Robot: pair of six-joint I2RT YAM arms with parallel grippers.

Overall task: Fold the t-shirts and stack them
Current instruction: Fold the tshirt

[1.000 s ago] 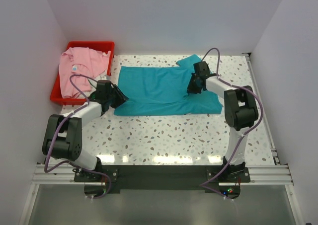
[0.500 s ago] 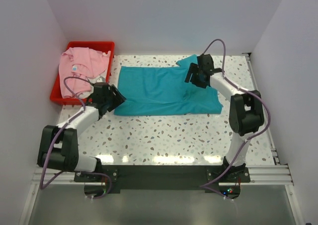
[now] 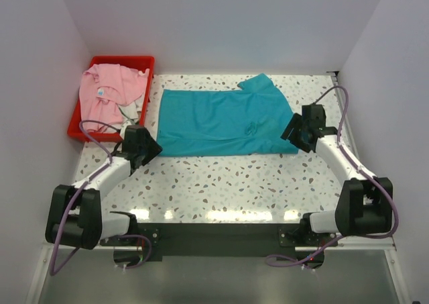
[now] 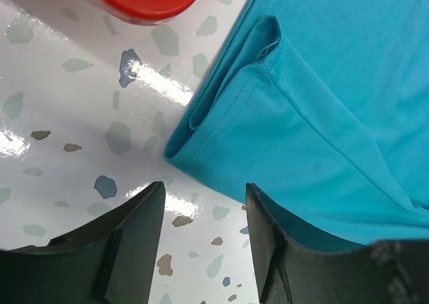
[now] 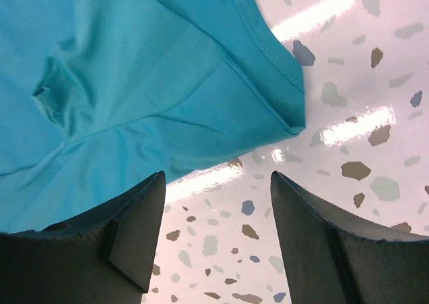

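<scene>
Teal t-shirt (image 3: pixel 221 119) lay flat; its near corners sat just ahead of the left gripper (image 3: pixel 153 148) and right gripper (image 3: pixel 293 128). Both jaws gaped, empty. 2 arms stretched low.

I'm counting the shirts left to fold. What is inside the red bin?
The red bin holds a crumpled pink t-shirt, with a pale grey patch at its right edge. Whatever lies beneath the shirt is covered.

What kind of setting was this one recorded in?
Probably a lab robot cell, not a home: plain white walls box in a speckled tabletop, the left arm and right arm are bolted to a metal rail, and a teal t-shirt lies spread out.
</scene>
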